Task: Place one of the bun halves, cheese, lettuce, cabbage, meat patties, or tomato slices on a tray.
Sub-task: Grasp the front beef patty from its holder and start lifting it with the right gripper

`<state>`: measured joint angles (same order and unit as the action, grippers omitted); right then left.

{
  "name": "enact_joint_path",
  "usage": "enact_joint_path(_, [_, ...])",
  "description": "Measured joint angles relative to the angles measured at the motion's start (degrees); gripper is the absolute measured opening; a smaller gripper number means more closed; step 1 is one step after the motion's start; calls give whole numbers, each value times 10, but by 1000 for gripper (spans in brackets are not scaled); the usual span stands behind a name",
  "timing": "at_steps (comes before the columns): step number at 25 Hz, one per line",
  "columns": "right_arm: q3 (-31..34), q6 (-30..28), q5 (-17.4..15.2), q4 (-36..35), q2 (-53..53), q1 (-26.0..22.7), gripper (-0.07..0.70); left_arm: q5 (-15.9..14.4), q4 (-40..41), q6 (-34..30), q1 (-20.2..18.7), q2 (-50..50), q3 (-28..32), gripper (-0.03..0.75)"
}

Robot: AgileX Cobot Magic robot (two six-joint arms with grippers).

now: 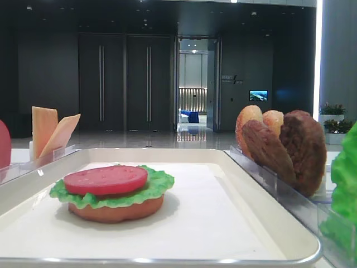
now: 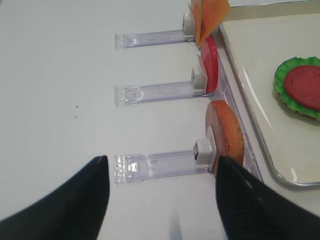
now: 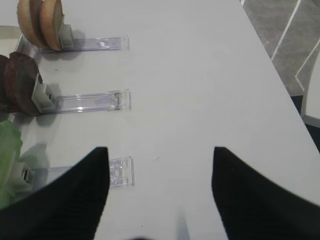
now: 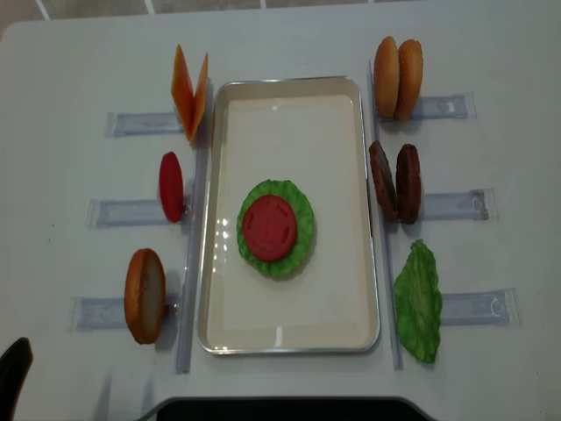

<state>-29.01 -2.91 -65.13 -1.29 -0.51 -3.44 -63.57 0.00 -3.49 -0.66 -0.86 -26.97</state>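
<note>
The cream tray [image 4: 289, 132] lies mid-table. On it sits a bun half [image 1: 117, 211] topped with lettuce [image 4: 302, 230] and a tomato slice [image 4: 268, 227]. Left of the tray stand cheese [image 4: 190, 92], a tomato slice [image 4: 171, 186] and a bun half [image 4: 145, 295]. To its right are two bun halves [image 4: 397, 77], two meat patties [image 4: 394, 181] and lettuce [image 4: 419, 301]. Cabbage is out of view. My left gripper [image 2: 161, 159] hangs open and empty over the table, short of the orange bun half [image 2: 227, 135]. Open and empty too, my right gripper [image 3: 160, 149] is near the lettuce [image 3: 9, 150].
Clear plastic holders [image 4: 131, 212] [image 4: 456, 206] lie flat on both sides of the tray, their ends pointing outward. The white table's right edge [image 3: 280, 75] borders grey floor. A dark shape [image 4: 280, 410] sits at the table's near edge.
</note>
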Motion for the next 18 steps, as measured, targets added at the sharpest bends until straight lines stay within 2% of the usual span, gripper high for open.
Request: enact_joint_path(18, [0,0,0,0,0,0,426,0,0,-1,0,0,0,507])
